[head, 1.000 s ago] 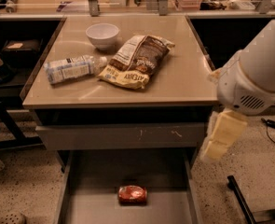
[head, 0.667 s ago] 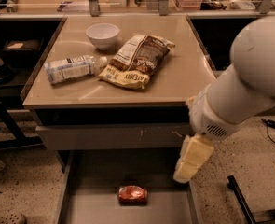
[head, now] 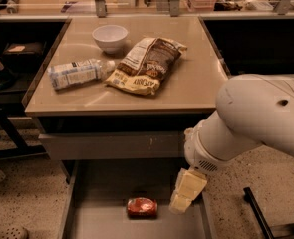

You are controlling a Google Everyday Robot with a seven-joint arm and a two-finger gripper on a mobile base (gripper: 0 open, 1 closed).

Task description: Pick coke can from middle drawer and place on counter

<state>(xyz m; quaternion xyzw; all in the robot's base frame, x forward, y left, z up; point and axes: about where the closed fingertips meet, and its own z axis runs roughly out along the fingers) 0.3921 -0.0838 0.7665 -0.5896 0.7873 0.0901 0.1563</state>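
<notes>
— Lower and further left than a second ago: the arm (head: 256,118) has swung down from beside the table (head: 196,83), and the pincer (head: 182,200) now hangs over the right part of the open middle drawer (head: 101,225).
— Has it got hold of anything?
— Nothing that shows. The coke can (head: 142,207) lies on its side on the drawer floor, where it lay before, just left of the pincer with a small gap between them.
— How wide is the pincer?
— I cannot tell; it shows only as a pale block pointing down from the wrist.
— And the table?
— Unchanged: white bowl (head: 109,36) towards the back, water bottle (head: 76,73) lying on the left part, chip bag (head: 146,63) flat just right of the bottle. A closed drawer front (head: 111,146) sits under the tabletop.
</notes>
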